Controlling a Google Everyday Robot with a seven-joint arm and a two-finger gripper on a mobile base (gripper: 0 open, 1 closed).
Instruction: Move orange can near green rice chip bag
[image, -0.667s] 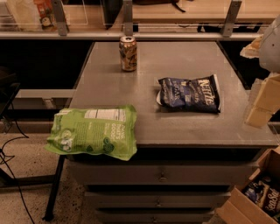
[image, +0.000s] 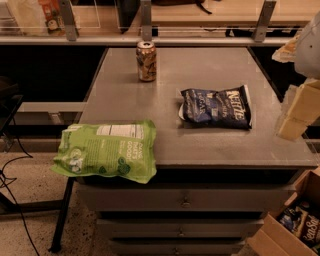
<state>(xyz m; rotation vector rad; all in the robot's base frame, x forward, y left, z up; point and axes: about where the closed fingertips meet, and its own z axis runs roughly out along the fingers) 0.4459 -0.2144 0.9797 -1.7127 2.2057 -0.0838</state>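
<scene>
The orange can (image: 146, 61) stands upright near the back of the grey table (image: 200, 145), a little left of the middle. The green rice chip bag (image: 106, 151) lies flat at the table's front left corner, hanging a little over the edge. My gripper (image: 294, 116) is at the right edge of the view, above the table's right side, far from both the can and the bag. Only its pale blocky finger parts and some of its white body show.
A dark-blue Kettle chip bag (image: 216, 107) lies right of the table's middle. Drawers (image: 185, 201) sit under the tabletop. A cardboard box (image: 292, 225) with snacks stands on the floor at the right. A shelf rail (image: 150, 40) runs behind the table.
The gripper has shifted slightly at the right edge. The can and both bags have not moved.
</scene>
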